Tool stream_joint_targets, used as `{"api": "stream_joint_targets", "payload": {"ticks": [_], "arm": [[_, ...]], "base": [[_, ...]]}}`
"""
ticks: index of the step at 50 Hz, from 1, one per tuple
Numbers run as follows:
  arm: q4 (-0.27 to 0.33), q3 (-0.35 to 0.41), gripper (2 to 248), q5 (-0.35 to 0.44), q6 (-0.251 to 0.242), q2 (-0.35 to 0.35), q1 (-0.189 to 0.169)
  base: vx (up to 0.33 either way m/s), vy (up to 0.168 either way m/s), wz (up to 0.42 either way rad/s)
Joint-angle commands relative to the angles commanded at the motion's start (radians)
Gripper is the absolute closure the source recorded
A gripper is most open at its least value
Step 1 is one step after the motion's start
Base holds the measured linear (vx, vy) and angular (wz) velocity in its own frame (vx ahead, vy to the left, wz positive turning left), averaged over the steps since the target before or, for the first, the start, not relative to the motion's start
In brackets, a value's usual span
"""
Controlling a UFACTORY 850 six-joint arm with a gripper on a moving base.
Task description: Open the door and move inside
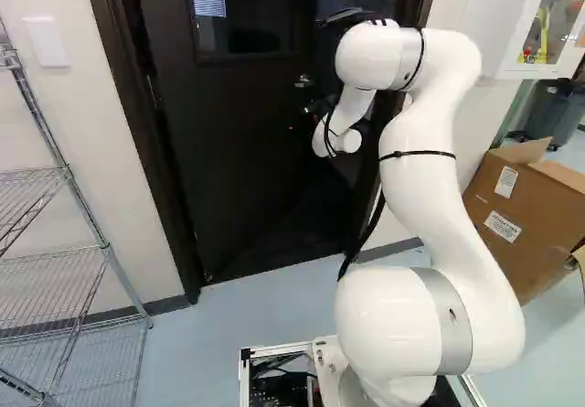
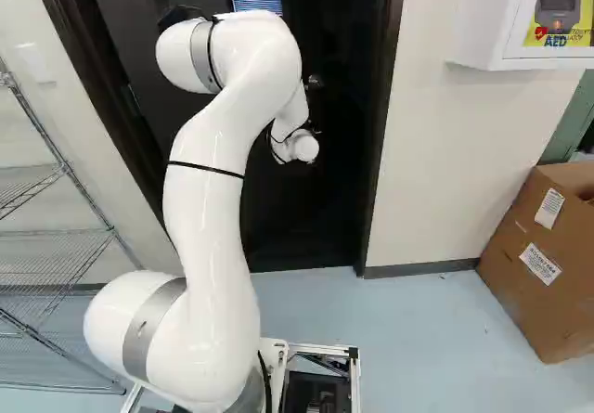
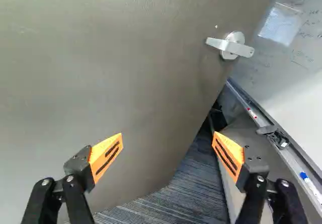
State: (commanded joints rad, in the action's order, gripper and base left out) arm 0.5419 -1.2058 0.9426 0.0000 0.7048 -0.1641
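Note:
At the end of my arm, the gripper [image 1: 318, 111] is a small dark shape by the door's lever side in the left base view. The dark door [image 1: 242, 142] stands partly open, swung away from the arm. In the wrist view my gripper [image 3: 168, 137] is open wide, nothing held between its orange pads. Ahead of it spreads the grey-brown door face [image 3: 115, 58], whose free edge runs down past the far finger. A silver lever handle [image 3: 231, 46] sits near that edge, ahead of the fingers and apart from them.
Through the gap show striped carpet [image 3: 186, 183] and a whiteboard [image 3: 302, 63] with a marker tray [image 3: 282, 148]. The dark door frame [image 2: 379, 135] stands behind the arm. A wire shelf [image 1: 55, 288] is at left; a cardboard box [image 2: 548, 255] and a white wall cabinet [image 2: 483, 23] are at right.

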Motion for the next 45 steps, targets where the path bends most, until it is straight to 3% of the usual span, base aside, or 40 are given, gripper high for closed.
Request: {"api": "stream_joint_targets", "payload": {"ticks": [20,45], "arm": [[-0.017,0.127,3,0.000,0.000,-0.091,-0.023],[-0.081,0.279,3,-0.023,0.000,-0.204,-0.037]], "base": [[0.000,0.000,0.000],[0.000,0.000,0.000]]}}
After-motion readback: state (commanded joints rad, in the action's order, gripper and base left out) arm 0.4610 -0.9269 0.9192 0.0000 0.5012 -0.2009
